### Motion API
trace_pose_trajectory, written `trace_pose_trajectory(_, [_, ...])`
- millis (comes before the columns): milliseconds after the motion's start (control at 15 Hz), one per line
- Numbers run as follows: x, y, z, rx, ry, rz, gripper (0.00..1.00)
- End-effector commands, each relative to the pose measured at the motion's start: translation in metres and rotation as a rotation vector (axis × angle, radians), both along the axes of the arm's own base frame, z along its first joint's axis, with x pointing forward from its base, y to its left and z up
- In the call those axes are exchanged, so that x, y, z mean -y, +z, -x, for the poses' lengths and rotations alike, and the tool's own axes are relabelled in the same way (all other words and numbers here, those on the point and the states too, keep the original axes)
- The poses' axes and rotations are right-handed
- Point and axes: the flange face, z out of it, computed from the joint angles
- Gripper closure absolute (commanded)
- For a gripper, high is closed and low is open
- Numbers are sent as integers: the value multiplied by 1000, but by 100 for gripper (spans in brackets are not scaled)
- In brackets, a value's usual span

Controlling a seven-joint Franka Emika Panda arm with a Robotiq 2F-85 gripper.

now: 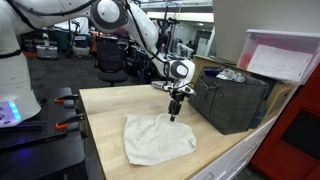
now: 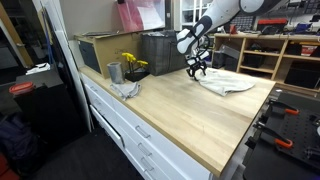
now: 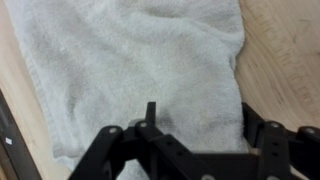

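A rumpled white towel (image 1: 155, 140) (image 2: 225, 82) lies flat on the wooden tabletop (image 1: 110, 110). My gripper (image 1: 176, 108) (image 2: 196, 68) points down at a slant over the towel's edge nearest the dark crate. In the wrist view the towel (image 3: 140, 60) fills most of the picture. There my gripper (image 3: 200, 115) stands open, its two black fingers spread wide with only towel fabric between them. The tips are at or just above the cloth; I cannot tell if they touch it. Nothing is gripped.
A dark grey crate (image 1: 235, 100) (image 2: 160, 50) stands on the table close behind the gripper, with a pale box (image 1: 285, 58) above it. A metal cup (image 2: 114, 72), yellow flowers (image 2: 133, 63) and a grey rag (image 2: 126, 90) sit near one table end.
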Motion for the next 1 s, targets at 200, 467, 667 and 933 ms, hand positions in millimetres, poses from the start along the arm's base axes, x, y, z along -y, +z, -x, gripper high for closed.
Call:
trace_pose_trajectory(200, [-3,1,-3,14,60,39,73])
trace_pose_trajectory(467, [-13,22,-8,44,83,39,99])
trace_pose_trajectory(667, [-32,42,-19,71,84,18,100])
trace_pose_trajectory(933, [-82,61,-35,94,113,-61,99])
